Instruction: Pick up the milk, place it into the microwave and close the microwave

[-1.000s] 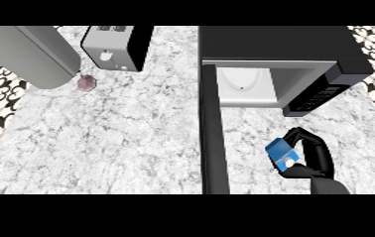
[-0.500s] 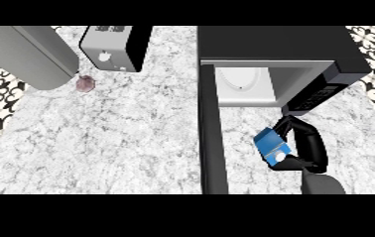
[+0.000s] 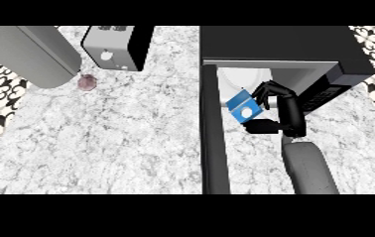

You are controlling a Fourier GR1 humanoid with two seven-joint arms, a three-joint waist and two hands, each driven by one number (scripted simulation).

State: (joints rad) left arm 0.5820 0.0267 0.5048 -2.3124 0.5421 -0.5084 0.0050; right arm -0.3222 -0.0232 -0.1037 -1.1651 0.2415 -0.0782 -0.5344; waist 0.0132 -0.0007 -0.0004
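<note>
Your right hand (image 3: 282, 113) has its black fingers and thumb curled round the milk (image 3: 243, 107), a small blue carton with a white mark on its face, and it carries the carton clear of the table (image 3: 132, 132), right at the mouth of the microwave (image 3: 278, 45). From the head view, the only one you have, the carton sits at the hand's left side, tilted, its blue face turned toward you, with the fingers arching over its upper edge and the thumb below; the palm and grey forearm lie to its right and lower. The carton overlaps the pale floor of the microwave's cavity, just beside the open door (image 3: 211, 132), which runs down the view as a dark upright bar on the carton's left. To place it well, I judge you should carry the carton deeper into the cavity, keeping it apart from the door edge on the left and the control panel on the right, bring it upright, and let it settle on the pale floor before you uncurl. Your left hand shows nowhere in this view. Then you need room to swing the door shut.
</note>
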